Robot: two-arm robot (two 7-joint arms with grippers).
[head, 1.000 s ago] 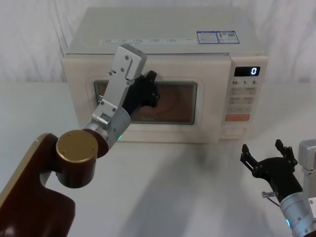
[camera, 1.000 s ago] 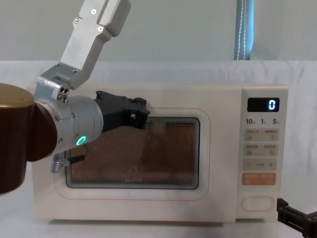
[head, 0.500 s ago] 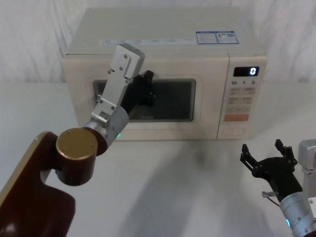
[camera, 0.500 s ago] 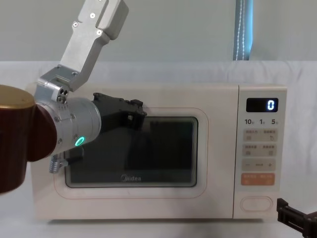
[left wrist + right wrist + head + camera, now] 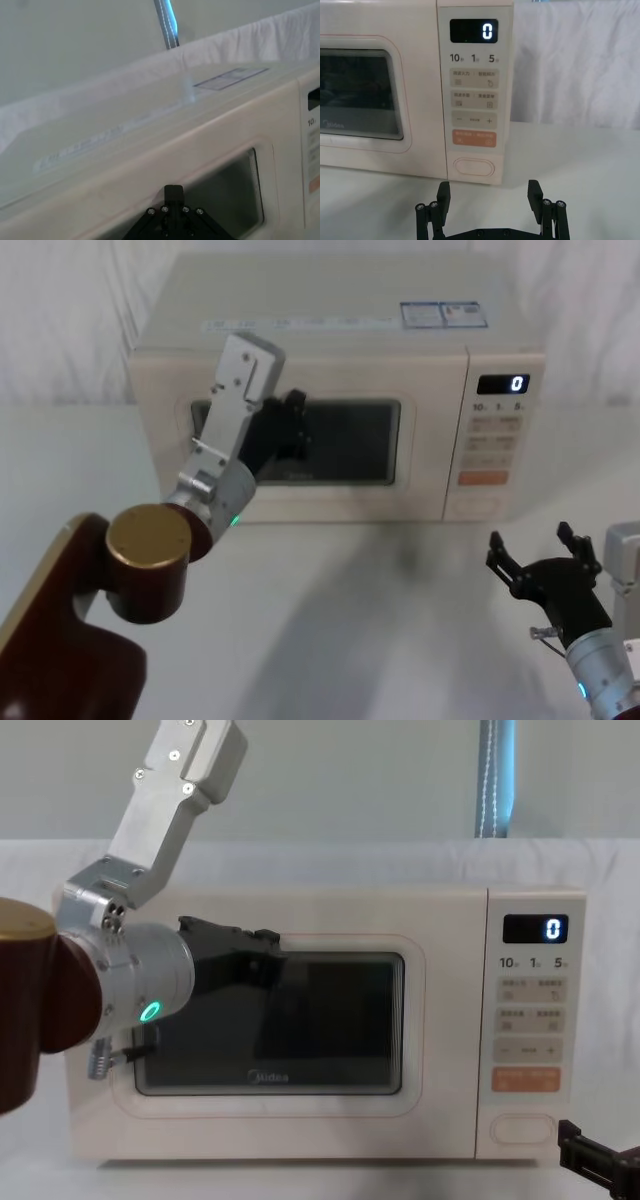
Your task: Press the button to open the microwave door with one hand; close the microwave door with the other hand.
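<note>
Head view: the microwave door (image 5: 300,445) sits flush, with the left gripper (image 5: 285,430) at its window; whether its fingers are open I cannot tell. If it drags on pulling away, the latch could spring.

Right wrist view: the right gripper (image 5: 489,197) hangs open, short of the button (image 5: 474,166).

Chest view: the window (image 5: 330,1020) shows nothing inside.
</note>
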